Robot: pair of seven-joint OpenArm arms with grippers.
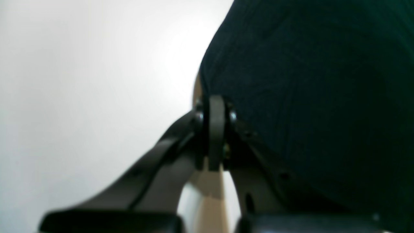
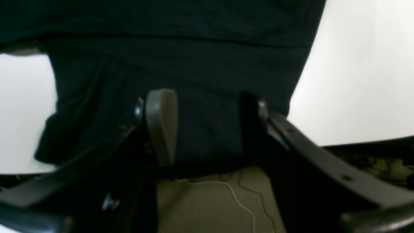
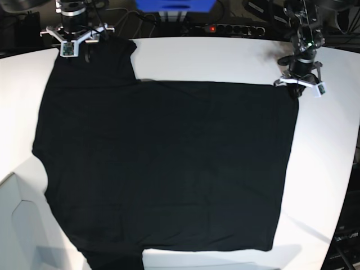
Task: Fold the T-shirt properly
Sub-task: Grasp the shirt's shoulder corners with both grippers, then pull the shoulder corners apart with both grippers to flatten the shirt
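Observation:
The black T-shirt (image 3: 163, 169) lies spread flat on the white table (image 3: 225, 56), one sleeve reaching to the far left. My left gripper (image 1: 216, 129) is shut, its fingers pressed together on the shirt's edge (image 1: 291, 97); in the base view this left gripper (image 3: 298, 85) sits at the shirt's far right corner. My right gripper (image 2: 207, 129) is open, with the grey pad (image 2: 160, 126) and the dark finger either side of the sleeve cloth (image 2: 181, 58). In the base view the right gripper (image 3: 74, 52) stands over that sleeve at the table's far edge.
Beyond the table's far edge are a blue box (image 3: 174, 7) and a power strip with cables (image 3: 225, 28). The right wrist view shows floor and a white cable (image 2: 233, 194) below the table edge. A white panel (image 3: 17, 225) sits at the near left corner.

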